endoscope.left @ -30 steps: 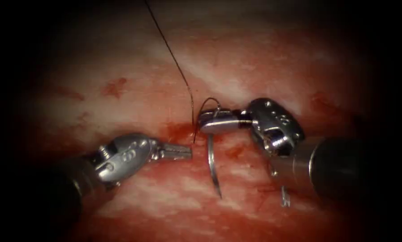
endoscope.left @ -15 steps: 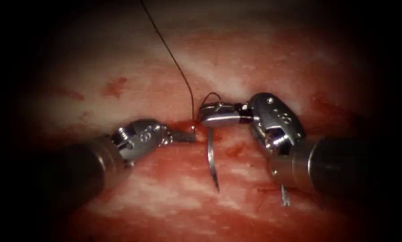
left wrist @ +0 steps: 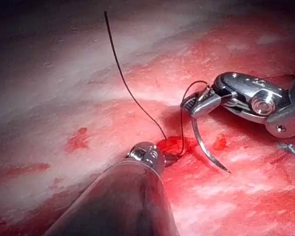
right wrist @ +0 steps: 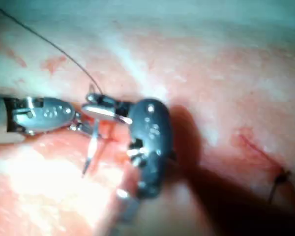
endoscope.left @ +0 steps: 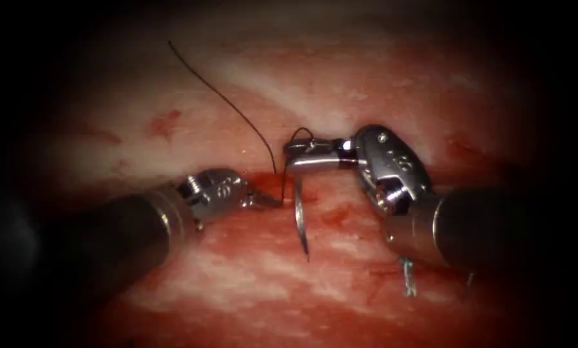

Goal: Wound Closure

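The pale, red-streaked slab of pork-belly tissue [endoscope.left: 366, 71] is the soft bed under everything, wet with red fluid [endoscope.left: 263, 183] pooled at the cut [endoscope.left: 269, 187], so I judge it slick and yielding, apt to tear if tugged.

The right arm's silver needle driver [endoscope.left: 311, 161] reaches in from the right and is clamped on the curved steel needle [endoscope.left: 299, 219] close to its thread end. The body hangs free over the tissue just right of the cut, point down and out of the tissue (the left wrist view shows this curve best). Stiff, thin and smooth, it would likely swivel in a loose grip; a hold on its body back from the point seems safest.

The left arm's silver tool [endoscope.left: 266, 198] lies with its tip at the cut, seemingly closed on tissue or thread there; I cannot tell which.

The fine dark thread [endoscope.left: 231, 109] runs up and left from the cut, a small loop at the needle's end; limp and light, it snags easily.

Working room between the tools is tight.
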`<state>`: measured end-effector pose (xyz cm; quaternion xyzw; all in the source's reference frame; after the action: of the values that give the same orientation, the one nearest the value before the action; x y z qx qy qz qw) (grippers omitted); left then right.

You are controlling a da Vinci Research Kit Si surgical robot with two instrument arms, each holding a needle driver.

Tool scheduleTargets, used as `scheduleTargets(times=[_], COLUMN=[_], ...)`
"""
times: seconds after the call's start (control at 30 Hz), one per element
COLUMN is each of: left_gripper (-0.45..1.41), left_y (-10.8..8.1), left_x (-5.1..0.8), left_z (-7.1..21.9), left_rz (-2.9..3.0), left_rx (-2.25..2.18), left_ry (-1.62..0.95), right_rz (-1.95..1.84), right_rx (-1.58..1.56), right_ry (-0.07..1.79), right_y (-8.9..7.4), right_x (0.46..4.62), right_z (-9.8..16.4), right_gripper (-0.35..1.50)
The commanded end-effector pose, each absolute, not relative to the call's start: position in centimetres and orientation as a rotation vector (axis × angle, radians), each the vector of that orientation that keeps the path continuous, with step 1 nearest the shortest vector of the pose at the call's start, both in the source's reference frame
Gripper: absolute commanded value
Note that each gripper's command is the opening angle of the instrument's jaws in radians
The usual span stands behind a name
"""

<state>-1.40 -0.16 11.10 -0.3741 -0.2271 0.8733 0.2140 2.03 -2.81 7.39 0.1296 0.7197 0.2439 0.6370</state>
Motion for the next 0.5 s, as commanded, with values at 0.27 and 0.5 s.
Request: scheduleTargets(times=[0.27, 0.5], left_gripper=[-0.45, -0.45], left_y=[-0.18, -0.24], left_x=[-1.48, -1.5], left_z=[11.16, 11.1], left_rz=[2.473, 2.475], left_rx=[-0.962, -0.96], left_ry=[-0.74, -0.786], right_rz=[0.539, 0.526], right_rx=[0.233, 0.205], right_ry=[1.626, 1.595], right_y=[-2.78, -2.69], right_x=[2.21, 2.31], right_z=[7.64, 7.76], right_gripper=[-0.35, -0.35])
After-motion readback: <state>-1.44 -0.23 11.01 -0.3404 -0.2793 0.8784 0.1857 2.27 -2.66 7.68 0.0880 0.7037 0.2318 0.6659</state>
